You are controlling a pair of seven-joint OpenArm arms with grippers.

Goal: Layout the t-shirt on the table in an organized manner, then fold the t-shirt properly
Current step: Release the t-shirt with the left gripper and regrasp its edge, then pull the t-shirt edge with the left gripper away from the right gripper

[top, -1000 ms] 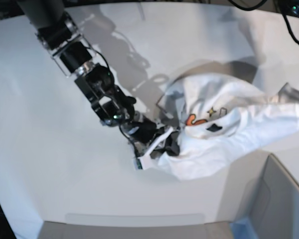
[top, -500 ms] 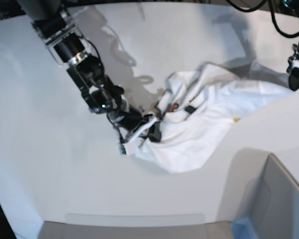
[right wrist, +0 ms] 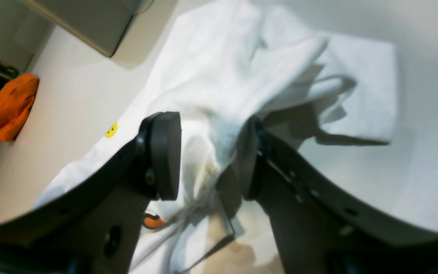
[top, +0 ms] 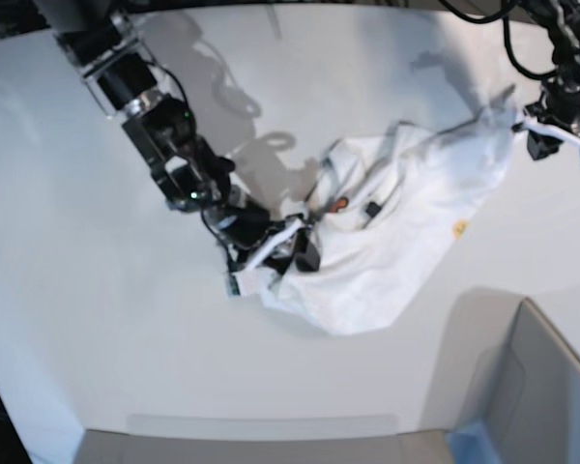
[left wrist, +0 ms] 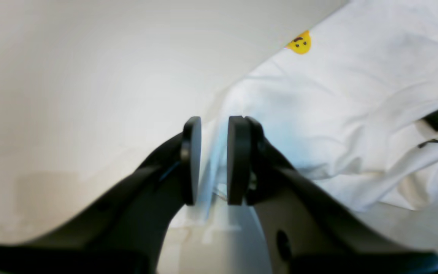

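Note:
The white t-shirt (top: 396,242) lies crumpled at mid-table, print mostly folded under. My right gripper (top: 271,253) sits at the shirt's left edge. In the right wrist view this gripper (right wrist: 208,144) is partly open, and a bunch of t-shirt (right wrist: 242,57) cloth rests loosely between its fingers. My left gripper (top: 539,135) hovers at the raised far-right corner. In the left wrist view that gripper (left wrist: 214,125) shows a narrow gap between its pads. A thin blurred edge of the t-shirt (left wrist: 337,95) hangs in the gap, not pinched. The white table (top: 97,319) spreads all around.
A grey box (top: 551,387) with a blue corner (top: 474,440) stands at the bottom right. The right wrist view also shows the grey box (right wrist: 82,23), and an orange object (right wrist: 11,102) beyond the table's edge. A yellow smiley (left wrist: 300,42) marks the shirt.
Both grippers have gone from shut to open. The shirt, stretched between them a second ago, has slackened and gathered toward the middle. The left arm has moved inward.

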